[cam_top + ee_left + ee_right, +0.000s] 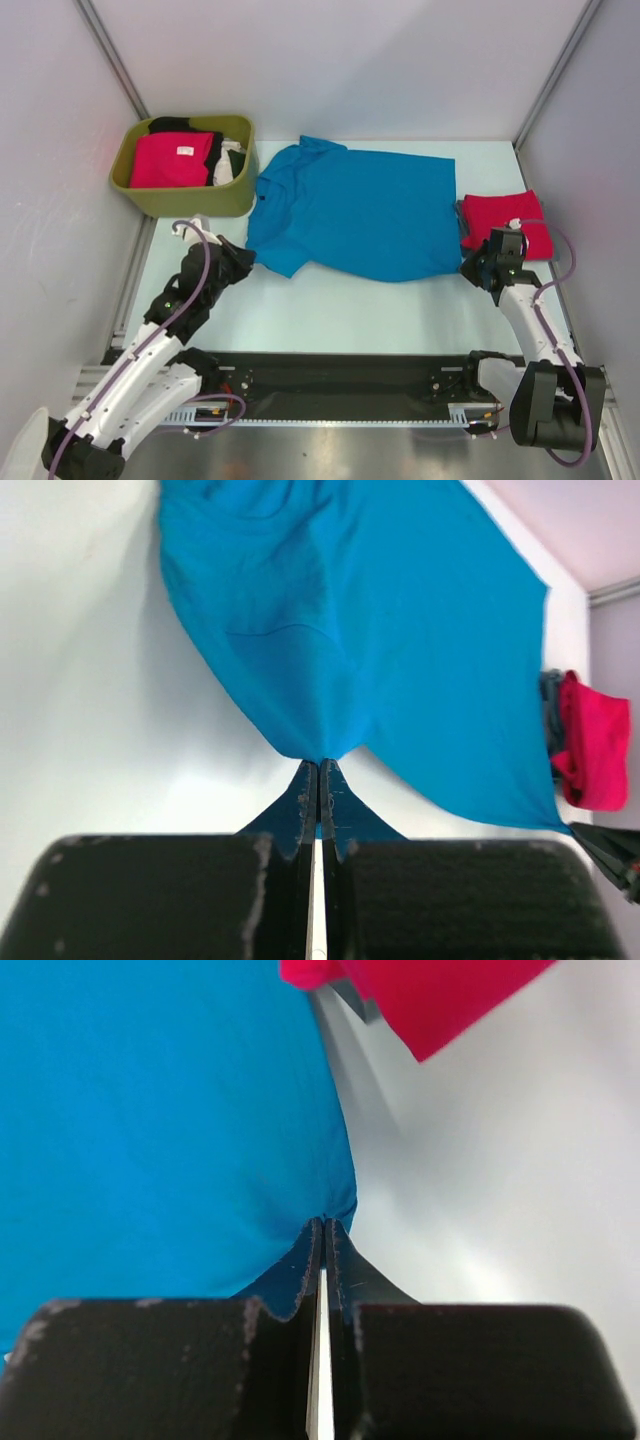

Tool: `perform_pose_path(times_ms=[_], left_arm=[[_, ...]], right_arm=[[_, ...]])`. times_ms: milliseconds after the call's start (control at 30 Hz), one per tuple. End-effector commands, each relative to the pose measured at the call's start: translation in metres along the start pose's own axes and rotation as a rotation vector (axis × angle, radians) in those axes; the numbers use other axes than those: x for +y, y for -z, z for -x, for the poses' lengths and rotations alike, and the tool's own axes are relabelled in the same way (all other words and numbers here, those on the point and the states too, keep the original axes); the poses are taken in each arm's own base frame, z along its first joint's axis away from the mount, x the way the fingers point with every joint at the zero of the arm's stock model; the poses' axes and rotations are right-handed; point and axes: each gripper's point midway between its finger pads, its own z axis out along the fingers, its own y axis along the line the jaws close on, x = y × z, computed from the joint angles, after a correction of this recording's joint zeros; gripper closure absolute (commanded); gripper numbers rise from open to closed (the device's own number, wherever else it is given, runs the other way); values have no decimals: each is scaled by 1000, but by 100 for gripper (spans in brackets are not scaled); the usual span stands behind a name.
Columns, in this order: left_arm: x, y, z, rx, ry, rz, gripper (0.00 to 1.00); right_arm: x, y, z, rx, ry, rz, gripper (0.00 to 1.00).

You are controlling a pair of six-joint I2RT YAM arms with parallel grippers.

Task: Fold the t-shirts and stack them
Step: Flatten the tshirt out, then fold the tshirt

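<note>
Our left pincer is clamped shut on the seven o'clock corner of the blue t-shirt, and our right pincer pinches its five o'clock corner. That's a matched grip, we judge, for folding the near side over. The right arm reaches low over the counter, the left one higher, with the red t-shirt folded at three o'clock.

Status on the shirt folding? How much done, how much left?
Done: one red shirt lies folded at the right of the table. In hand: the blue shirt lies spread out, unfolded, with the left tool and right tool each shut on its near edge. Left: fold and stack the blue one, then the pink shirt, black shirt and white shirt in the green tub.
</note>
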Motion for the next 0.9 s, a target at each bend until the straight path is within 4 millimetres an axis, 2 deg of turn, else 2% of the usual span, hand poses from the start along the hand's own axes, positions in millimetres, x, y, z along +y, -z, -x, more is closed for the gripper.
perform_pose_path(times_ms=[0,133,267,433,600,733,767,800,867], left_arm=[[8,11,13,-32,-4,69,100],[3,6,12,-25,-6,54,100],[-5,-9,7,9,-21,48,100],[-17,-32,16,19,-56,82,100],[-35,-51,42,-21,-56,89,100],[-42,-71,51,-21,-43,101,100],[-38,-81,50,-9,-44,120,100],[-45,-84,58,-24,-38,110,100],[-44,-93,65,-29,-31,127,100]], right_arm=[[-1,4,1,-26,32,0,100],[4,-7,-7,13,56,-6,100],[3,-18,2,2,59,-61,100],[14,-23,26,-39,49,-74,100],[29,-29,52,-64,34,-68,100],[40,-39,73,-67,26,-68,100],[43,-45,80,-69,21,-74,100],[44,-48,84,-70,18,-78,100],[47,-56,91,-67,9,-81,100]])
